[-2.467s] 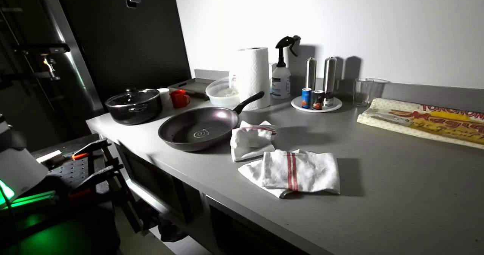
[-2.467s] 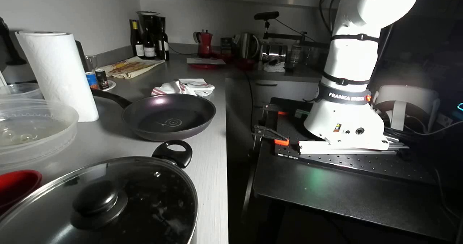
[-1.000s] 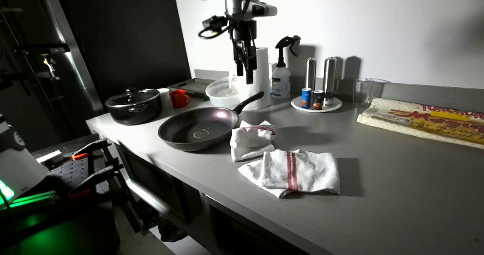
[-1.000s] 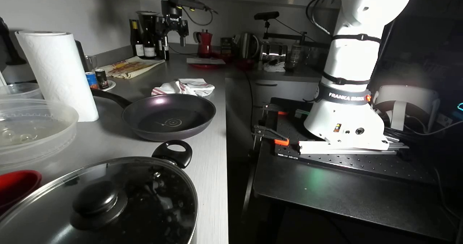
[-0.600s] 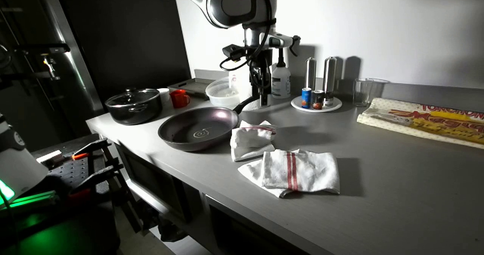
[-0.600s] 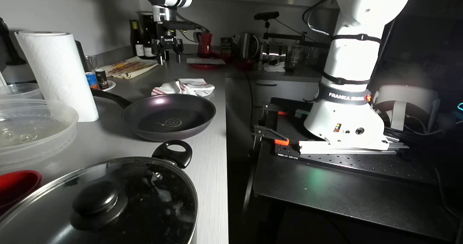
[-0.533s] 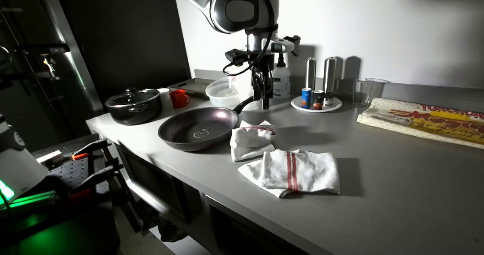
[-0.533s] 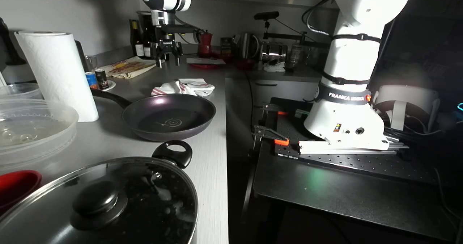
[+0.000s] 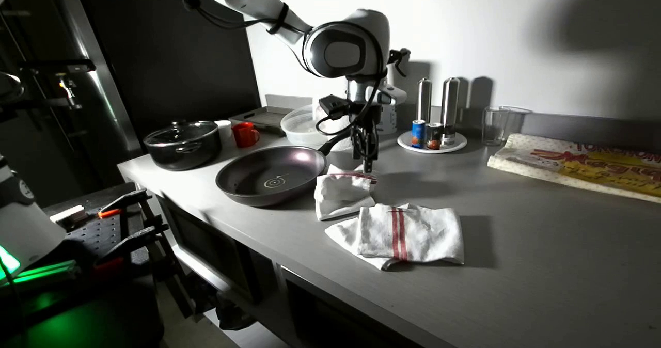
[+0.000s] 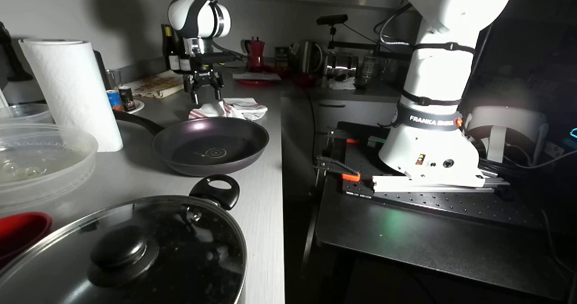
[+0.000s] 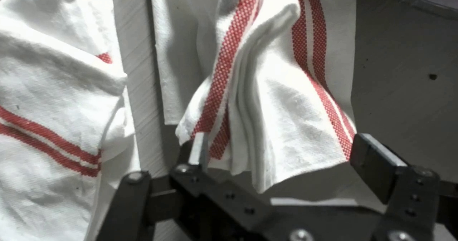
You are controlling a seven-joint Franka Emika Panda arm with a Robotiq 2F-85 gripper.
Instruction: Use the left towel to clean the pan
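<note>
1. Sitting toward the left end of your counter (image 9: 516,286) in an exterior view is a black pot (image 9: 186,157), its glass lid (image 9: 178,133) on.
2. Just right of the pot you have a white cup (image 9: 224,129) and a red mug (image 9: 245,135); farther back are a gray tray (image 9: 266,117) and a clear plastic tub (image 9: 304,128).
3. Next comes your pan (image 9: 273,176), flat on the counter, inside facing up, its handle (image 9: 335,141) pointing back and to the right.
4. Beside the pan's right rim lies your left towel (image 9: 342,193), white with red stripes, folded and bunched; whether the two touch, you cannot tell.
5. At the far end of that towel, your gripper (image 11: 282,149) points down, its fingers (image 11: 375,166) spread wide. The wrist view shows you the raised end of the cloth between them; you cannot tell whether either finger touches it.
6. Behind the gripper you see parts of a white spray bottle (image 9: 388,122); the arm (image 9: 343,53) hides its middle.
7. Nearer and farther right, just apart from the left towel, your second towel (image 9: 423,234) lies folded, a pair of red stripes across its top.
8. Farther back, a white plate (image 9: 461,142) carries two silver cylinders (image 9: 450,103), a blue can (image 9: 418,135) and a dark can (image 9: 434,137).
9. Last on the right, you have a clear glass (image 9: 494,126), then a folded cloth (image 9: 578,167) printed in red and yellow.
</note>
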